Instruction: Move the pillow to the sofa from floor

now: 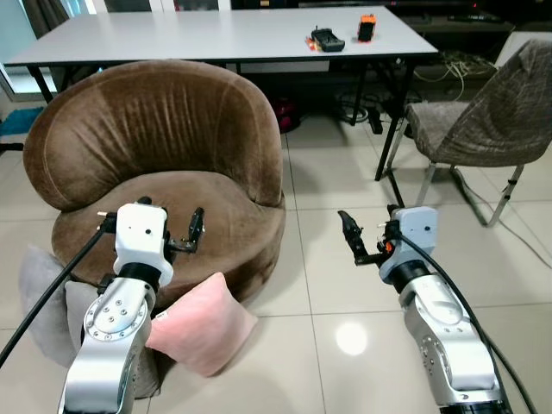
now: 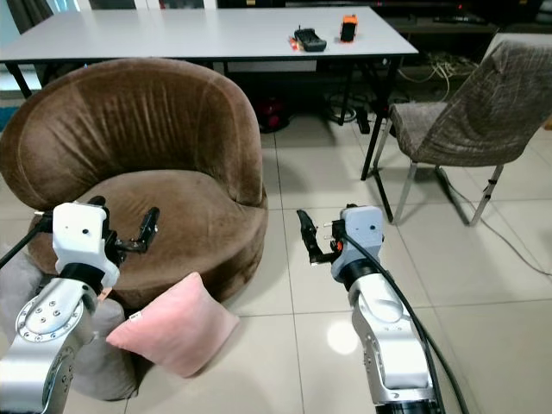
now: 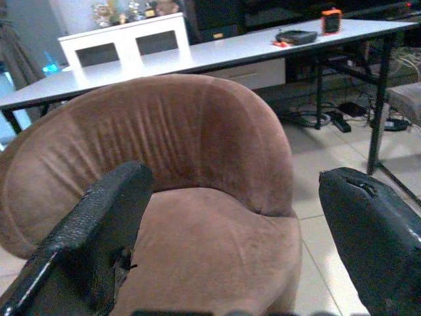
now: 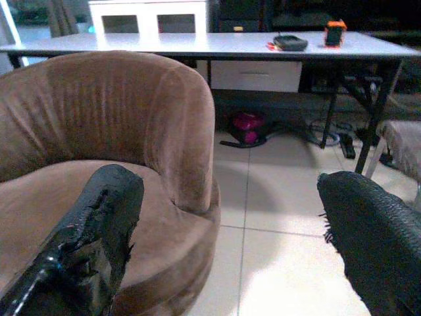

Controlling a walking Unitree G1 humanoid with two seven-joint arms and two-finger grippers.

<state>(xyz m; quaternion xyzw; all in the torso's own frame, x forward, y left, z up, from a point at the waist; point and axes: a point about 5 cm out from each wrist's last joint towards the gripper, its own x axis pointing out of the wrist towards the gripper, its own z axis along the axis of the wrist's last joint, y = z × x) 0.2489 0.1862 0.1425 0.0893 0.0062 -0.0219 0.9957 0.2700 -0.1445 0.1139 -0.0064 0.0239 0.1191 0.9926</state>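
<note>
The left gripper [image 1: 185,235] hovers at the lower left of the frame, over the front of the sofa [image 1: 164,138] seat, its fingers spread wide and holding nothing. The right gripper [image 1: 355,240] hangs at mid-right over the bare floor [image 1: 345,285], likewise spread wide and empty. Below the left arm, at the bottom of the frame, the pink pillow [image 1: 203,323] lies on the floor, leaning against the sofa's base beside a grey cushion [image 1: 43,302]. The pick has not begun; this looks like the approach. Next, a gripper must drop low to the pillow and pinch an edge.
</note>
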